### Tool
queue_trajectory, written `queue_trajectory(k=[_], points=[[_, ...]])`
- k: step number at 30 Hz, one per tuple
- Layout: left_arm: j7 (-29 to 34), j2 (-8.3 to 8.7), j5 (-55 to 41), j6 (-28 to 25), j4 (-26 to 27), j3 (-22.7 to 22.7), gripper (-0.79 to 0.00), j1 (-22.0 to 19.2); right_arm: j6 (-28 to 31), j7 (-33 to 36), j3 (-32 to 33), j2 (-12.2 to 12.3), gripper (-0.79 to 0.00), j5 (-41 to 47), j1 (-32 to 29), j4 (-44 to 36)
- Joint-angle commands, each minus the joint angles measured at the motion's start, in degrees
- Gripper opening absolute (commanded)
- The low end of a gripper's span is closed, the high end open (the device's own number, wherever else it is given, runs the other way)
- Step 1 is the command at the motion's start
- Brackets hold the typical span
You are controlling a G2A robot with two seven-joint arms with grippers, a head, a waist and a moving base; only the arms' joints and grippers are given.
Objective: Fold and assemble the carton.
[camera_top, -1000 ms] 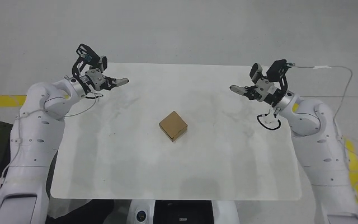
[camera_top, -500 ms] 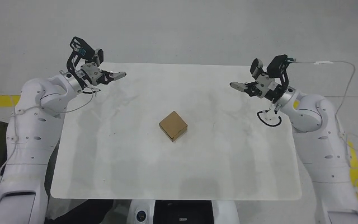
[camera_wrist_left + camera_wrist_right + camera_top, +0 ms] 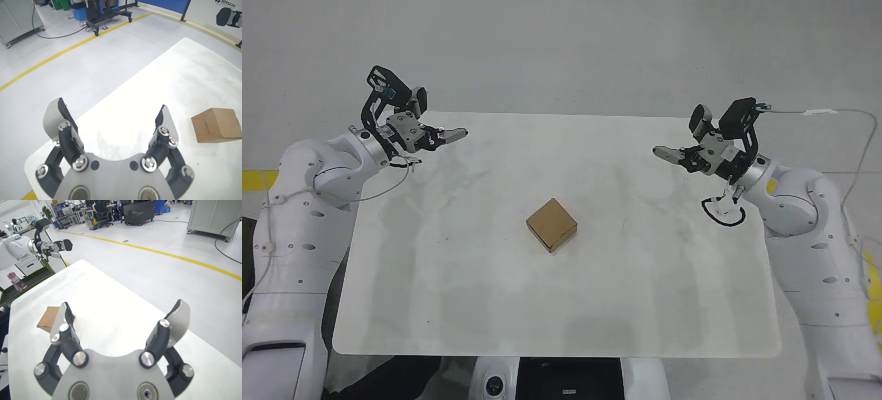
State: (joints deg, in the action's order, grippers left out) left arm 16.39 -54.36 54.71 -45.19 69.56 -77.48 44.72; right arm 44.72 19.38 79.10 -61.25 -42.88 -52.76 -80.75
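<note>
Left arm: the left gripper [image 3: 454, 133] hangs over the far left corner of the table [image 3: 642, 300], its tips pointing in toward the middle. In its own wrist view the left gripper [image 3: 112, 104] has its fingers [image 3: 63, 111] spread wide with nothing between them, only bare table [image 3: 189, 66] beneath. The right wrist view catches the same left gripper [image 3: 64, 245] far off past the table's corner.

Centre: the carton [image 3: 551, 225] sits near the middle of the table, a small brown cardboard box standing on its base and turned corner-on to the near edge. I see it open on the side that faces the left wrist camera. From the left wrist the carton [image 3: 215, 125] lies off to one side of the open fingers, well apart from them, with its open end facing the camera. Nothing touches it.

Right arm: the right gripper [image 3: 662, 153] hangs over the far right part of the table, tips pointing in toward the left arm. In its wrist view the right gripper [image 3: 122, 303] is also spread wide and holds nothing. The carton [image 3: 47, 317] is partly hidden behind one finger [image 3: 66, 313] but lies well beyond it on the table [image 3: 94, 285]. A black cable loop [image 3: 721, 216] hangs from the right wrist.
</note>
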Motion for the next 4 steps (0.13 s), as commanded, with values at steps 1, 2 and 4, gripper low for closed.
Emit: queue_trajectory(k=[1, 2, 4], points=[[0.00, 0.00, 0.00, 0.00, 0.00, 0.00, -0.001, 0.00, 0.00, 0.00, 0.00, 0.00, 0.000, 0.00, 0.00, 0.00], [0.00, 0.00, 0.00, 0.00, 0.00, 0.00, 0.000, 0.00, 0.00, 0.00, 0.00, 0.00, 0.000, 0.00, 0.00, 0.00], [0.00, 0.00, 0.00, 0.00, 0.00, 0.00, -0.001, 0.00, 0.00, 0.00, 0.00, 0.00, 0.000, 0.00, 0.00, 0.00]])
